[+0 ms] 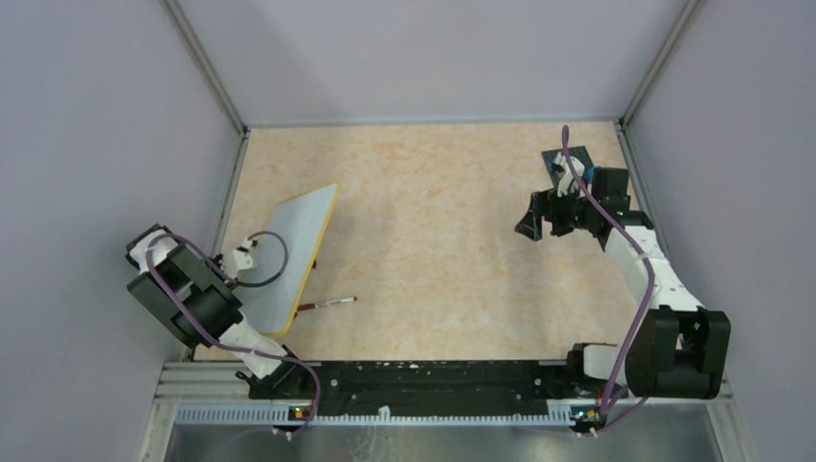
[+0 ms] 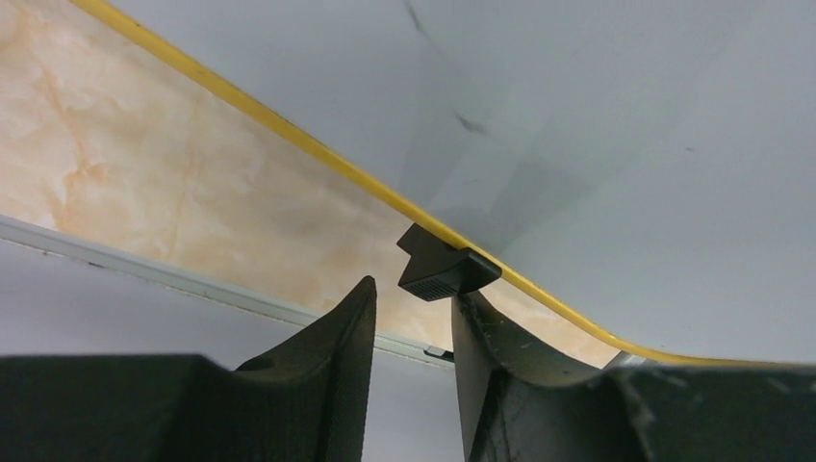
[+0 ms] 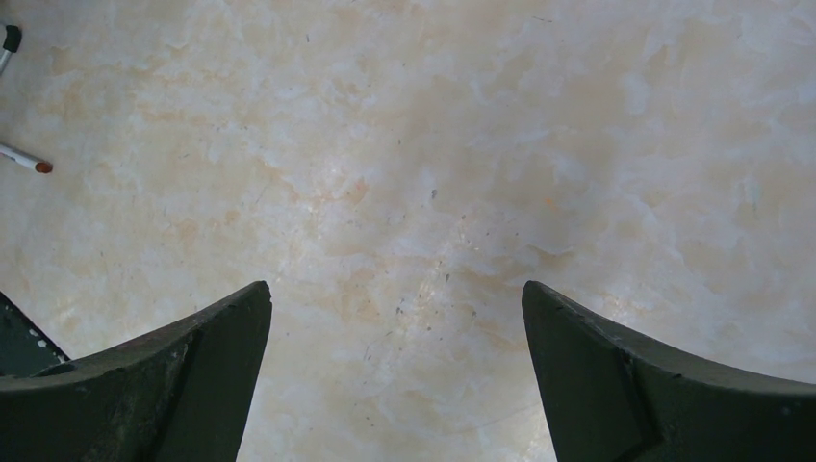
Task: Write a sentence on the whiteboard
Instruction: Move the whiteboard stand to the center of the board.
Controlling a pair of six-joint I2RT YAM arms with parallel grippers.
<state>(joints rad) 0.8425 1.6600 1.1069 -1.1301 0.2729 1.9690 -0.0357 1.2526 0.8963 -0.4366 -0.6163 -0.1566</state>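
Observation:
The whiteboard [image 1: 300, 245] lies at the left, white with a thin yellow rim, and looks tilted. I see no written sentence on it in the top view. The left wrist view shows its pale face [image 2: 616, 144] with only faint marks, and one black foot [image 2: 445, 270]. My left gripper [image 1: 245, 258] is at the board's left edge. Its jaws [image 2: 414, 296] stand narrowly apart with nothing between them, and the right finger touches the foot. A white marker [image 1: 327, 303] with a reddish tip lies on the table beside the board. My right gripper [image 1: 528, 227] hangs wide open and empty [image 3: 396, 289].
A dark grey studded plate with blue bricks [image 1: 561, 160] sits at the back right, behind the right wrist. The marker's tip [image 3: 27, 160] shows at the left edge of the right wrist view. Grey walls close in the table on three sides.

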